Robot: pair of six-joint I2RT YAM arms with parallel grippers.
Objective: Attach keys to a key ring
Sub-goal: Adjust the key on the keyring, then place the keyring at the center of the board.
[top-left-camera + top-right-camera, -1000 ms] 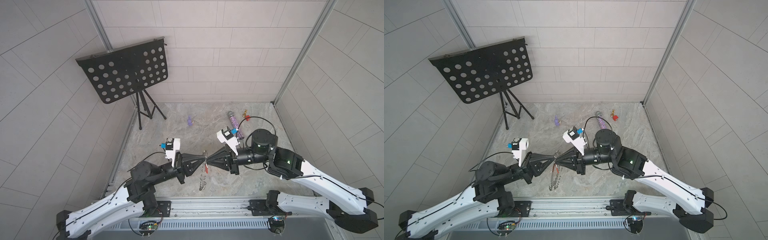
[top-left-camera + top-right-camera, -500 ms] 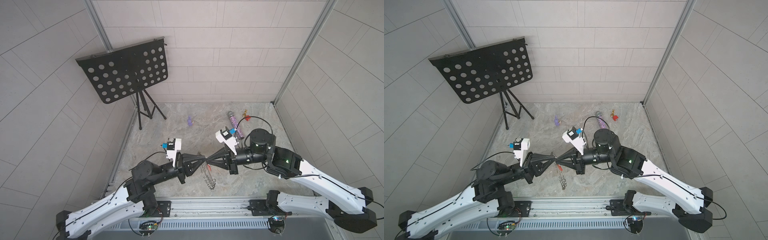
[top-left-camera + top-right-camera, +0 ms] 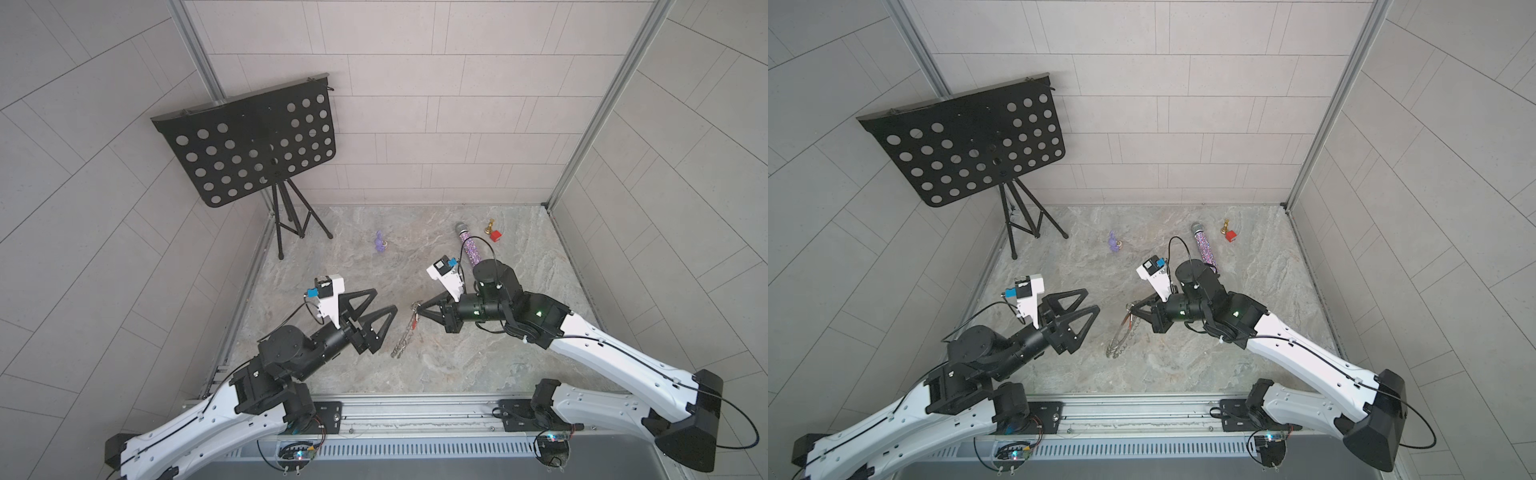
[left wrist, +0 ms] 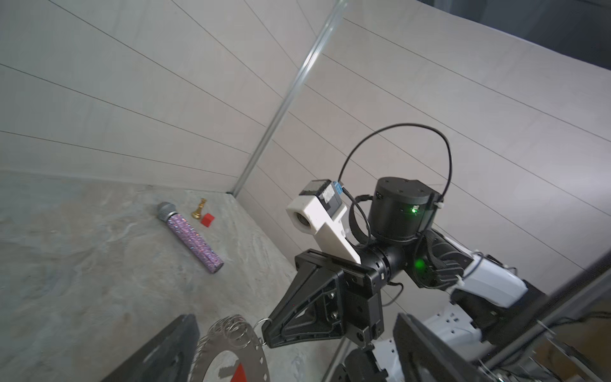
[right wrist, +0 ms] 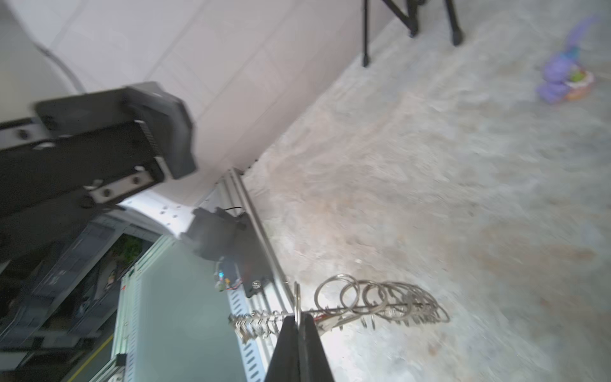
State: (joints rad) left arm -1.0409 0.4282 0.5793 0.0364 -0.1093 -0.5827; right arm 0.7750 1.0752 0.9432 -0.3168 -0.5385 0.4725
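One key ring [image 3: 404,337] — right fingers [image 3: 428,311] clenched on its loop; left fingers [image 3: 390,311] spread wide, empty.

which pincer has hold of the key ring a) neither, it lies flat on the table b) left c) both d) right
D: the right pincer is shut on a wire loop at the rim of the key ring, while the left pincer stands open and clear of it.
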